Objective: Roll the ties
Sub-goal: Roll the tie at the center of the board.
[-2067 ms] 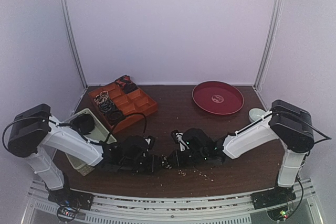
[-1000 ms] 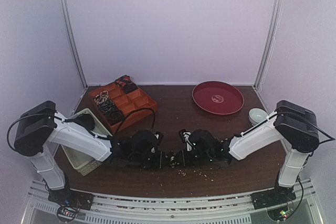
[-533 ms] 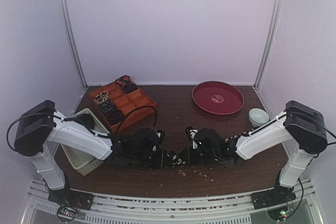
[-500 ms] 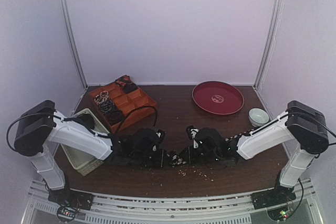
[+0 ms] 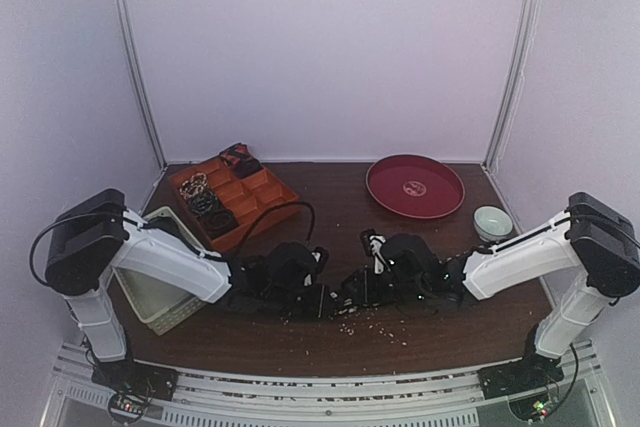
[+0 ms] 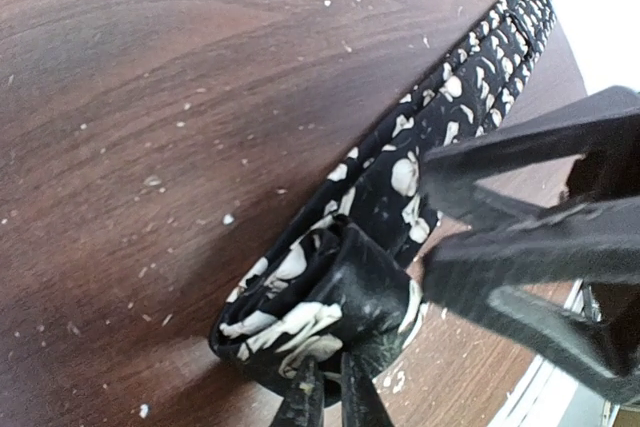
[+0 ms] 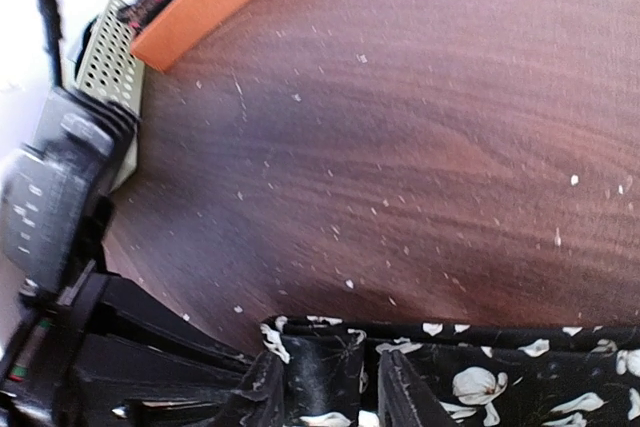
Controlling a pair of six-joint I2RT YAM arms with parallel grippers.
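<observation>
A black tie (image 6: 400, 177) with white flowers lies on the brown table, its near end rolled into a small coil (image 6: 320, 297) and the rest running off as a flat strip (image 7: 500, 377). My left gripper (image 6: 325, 409) is shut on the coil's lower edge, fingers almost touching. My right gripper (image 7: 330, 392) faces it from the other side, its fingers (image 7: 262, 387) apart and straddling the coil's black lining. From above, the left gripper (image 5: 322, 299) and right gripper (image 5: 352, 292) meet near the table's front middle. Rolled ties (image 5: 205, 202) sit in the orange tray.
The orange compartmented tray (image 5: 262, 199) stands at the back left, with a white slatted basket (image 5: 160, 287) in front of it beside the left arm. A red round plate (image 5: 415, 187) and a small pale bowl (image 5: 491, 220) are at the back right. Pale crumbs (image 5: 370, 325) dot the wood.
Both arms have slid to the right along the table with the coil between them. The right gripper's fingers have parted; the left stays pinched on the coil.
</observation>
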